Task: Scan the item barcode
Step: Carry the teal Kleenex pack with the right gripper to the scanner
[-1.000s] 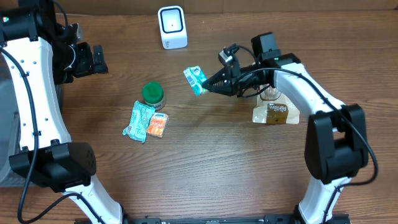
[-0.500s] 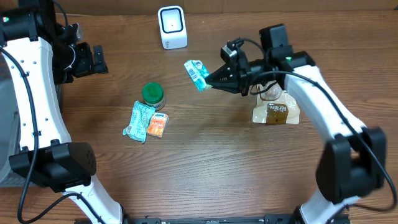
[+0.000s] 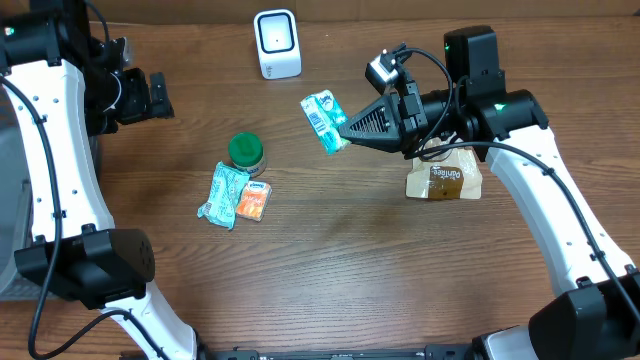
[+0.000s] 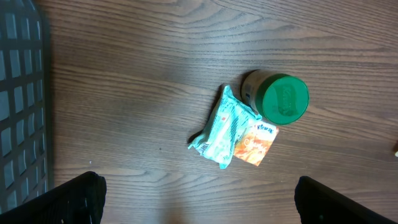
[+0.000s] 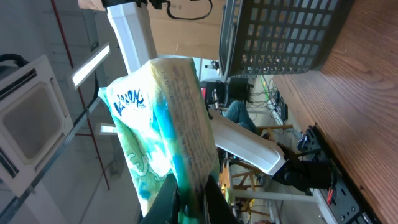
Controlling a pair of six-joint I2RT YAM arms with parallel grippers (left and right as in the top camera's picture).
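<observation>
Crinkly green-and-white plastic packet [image 3: 322,118], seemingly tissues, sits pinched in the right tool [image 3: 346,131]; left tool [image 3: 158,95] gapes wide.

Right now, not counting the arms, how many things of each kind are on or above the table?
packets: 3 (held packet, teal packet on table, orange packet)
jar: 1
brown bag: 1
white scanner: 1
grey basket: 1
total: 7

jaws hide the lower end of the packet [image 5: 163,124].
</observation>
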